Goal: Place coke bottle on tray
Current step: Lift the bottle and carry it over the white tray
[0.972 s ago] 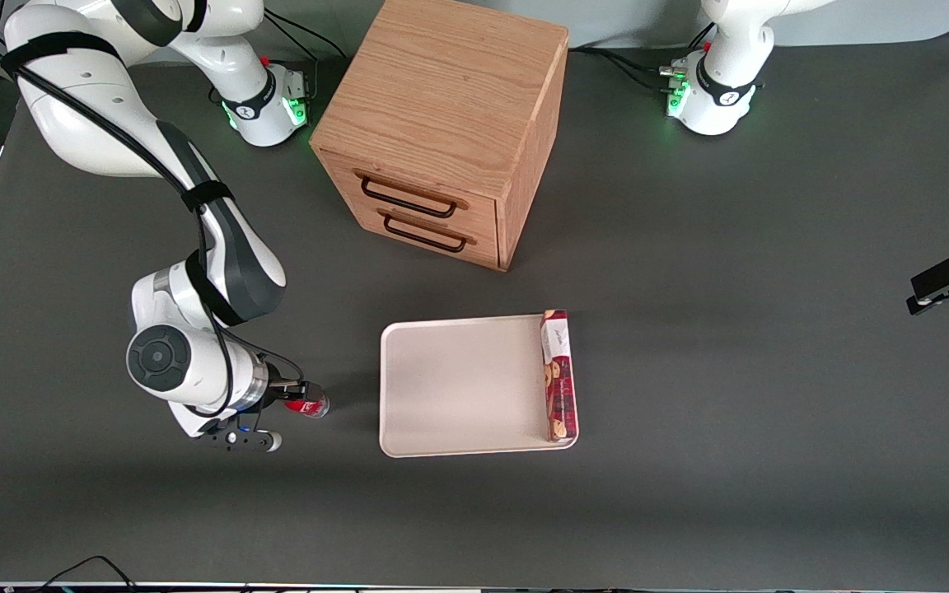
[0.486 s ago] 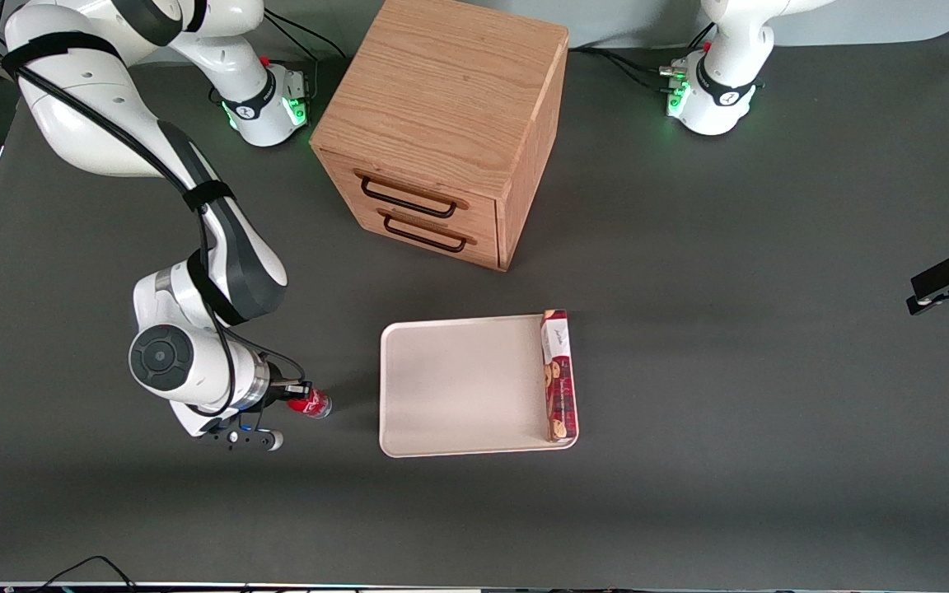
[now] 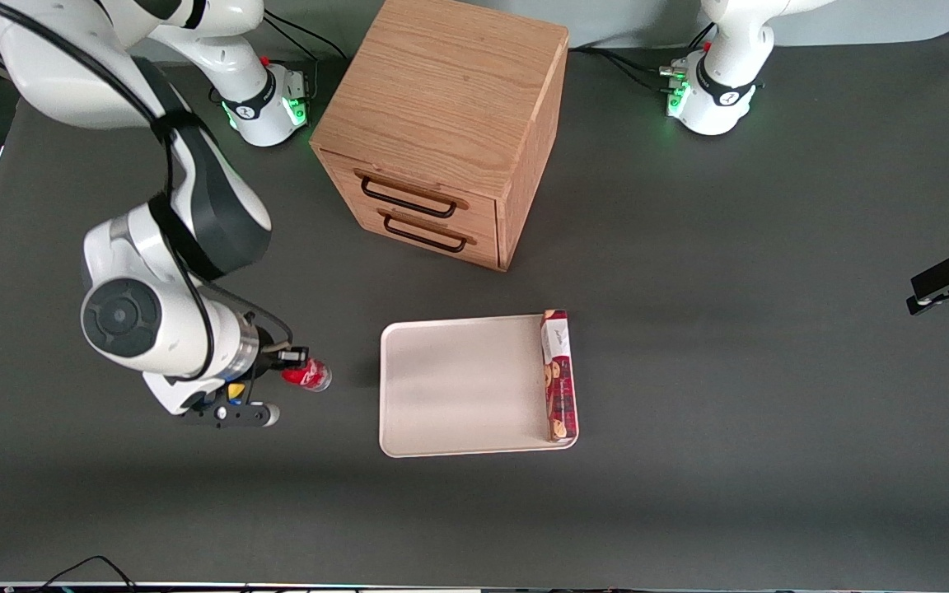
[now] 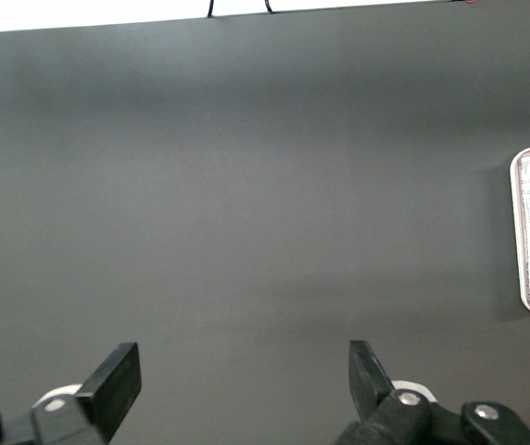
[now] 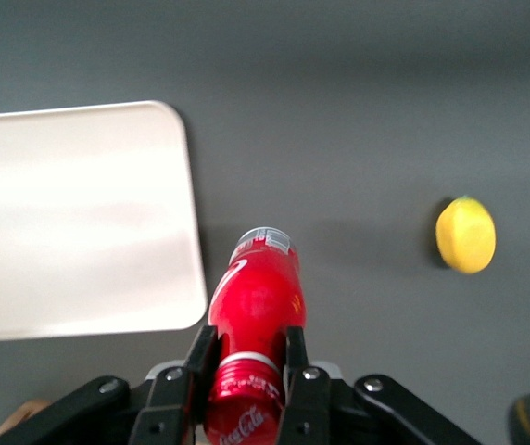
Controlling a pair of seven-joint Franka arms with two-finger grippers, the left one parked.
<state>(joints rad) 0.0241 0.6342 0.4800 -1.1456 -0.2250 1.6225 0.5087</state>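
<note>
The coke bottle (image 3: 307,375) is a tiny bottle with red cap, red label and clear base. My gripper (image 3: 293,366) is shut on it near the cap and holds it lifted off the table, base pointing toward the tray. In the right wrist view the bottle (image 5: 256,306) sits between the two black fingers (image 5: 295,357), gripper (image 5: 246,357). The cream-white tray (image 3: 458,387) lies flat beside the bottle, toward the parked arm's end; it also shows in the right wrist view (image 5: 70,213). A gap of bare table separates bottle and tray.
A long red cookie box (image 3: 558,375) lies along the tray's edge toward the parked arm. A wooden drawer cabinet (image 3: 441,132) stands farther from the front camera than the tray. A yellow lemon-like fruit (image 5: 465,235) lies on the table.
My gripper has risen with the bottle in it, lifting it off the table and shifting it slightly away from the front camera. The tray and cookie box have not moved.
</note>
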